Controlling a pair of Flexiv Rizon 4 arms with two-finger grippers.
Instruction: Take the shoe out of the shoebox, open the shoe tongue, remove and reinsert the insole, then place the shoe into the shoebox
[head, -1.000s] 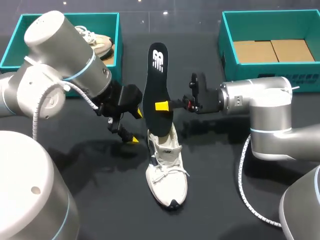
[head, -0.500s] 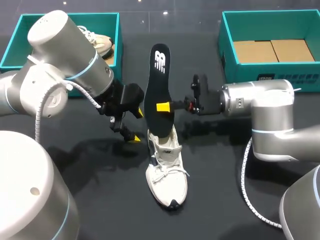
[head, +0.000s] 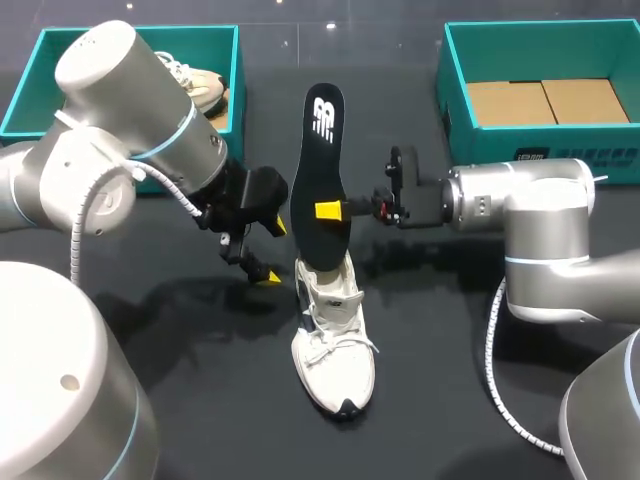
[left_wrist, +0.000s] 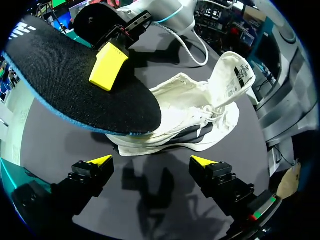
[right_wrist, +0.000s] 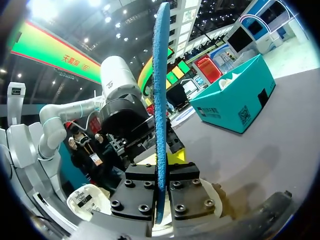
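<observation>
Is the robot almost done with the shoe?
About halfway. Done: the shoe sits on the table, tongue pulled open. In hand: the right hand grips the insole upright over the shoe; the left hand is open beside it. Left: sliding the insole back in, then putting the shoe in the box.

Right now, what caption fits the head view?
Right gripper holds the black insole above the white shoe; left gripper open nearby.
</observation>
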